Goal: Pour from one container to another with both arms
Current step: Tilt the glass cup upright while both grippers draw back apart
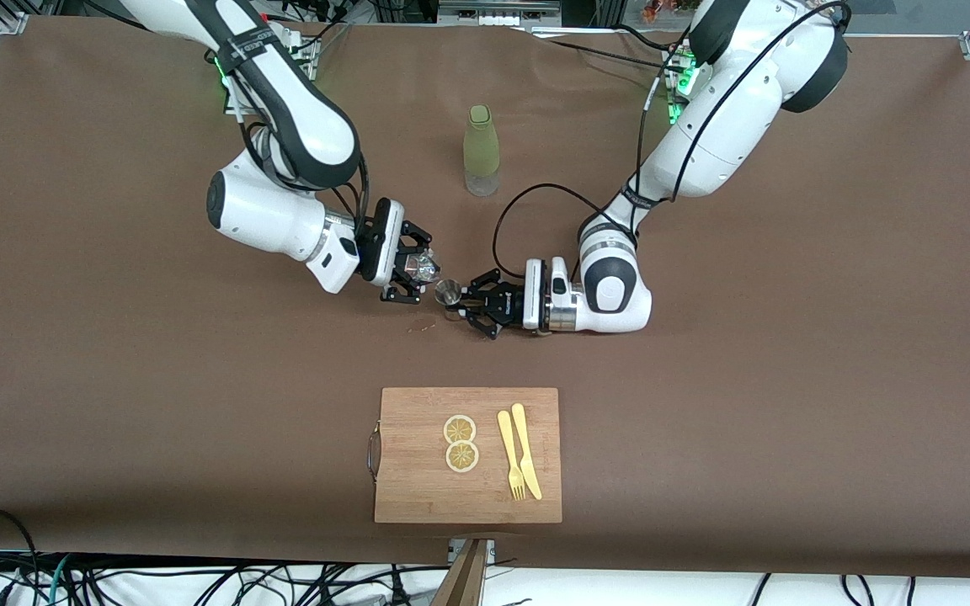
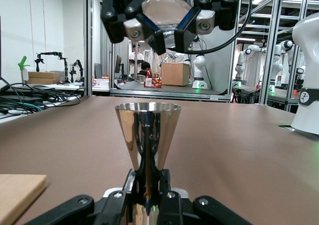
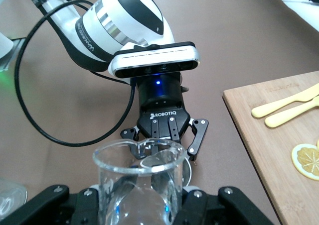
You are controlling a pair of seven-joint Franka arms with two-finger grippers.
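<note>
Two grippers are meeting over the middle of the brown-covered bench (image 1: 114, 379), and you are mid-pour. Your right gripper (image 1: 413, 271) is clamping a clear glass beaker with a pouring spout (image 3: 139, 185), tipping it toward the small polished steel cone-shaped measuring cup (image 2: 148, 133) that your left gripper (image 1: 472, 310) is pinching by its narrow waist, low over the bench. From the left wrist view the beaker's mouth is sitting just above the cup's rim and slightly off its centre.

What you are risking is a miss — the cup's mouth is narrow, and a spout that is not lined up would be sending liquid down the outside onto the bench. A few small specks (image 1: 422, 326) are already lying on the cloth just beside the cup. Tipping too fast could overfill so small a vessel. The glass is smooth, so it may be slipping in the fingers as it tilts.

Nothing else is in your way: the tall pale green bottle (image 1: 482, 151) is standing toward the bench's base edge, and the bamboo cutting board (image 1: 418, 471) with lemon slices (image 1: 461, 442) and yellow plastic cutlery (image 1: 519, 450) is lying near the camera edge.
</note>
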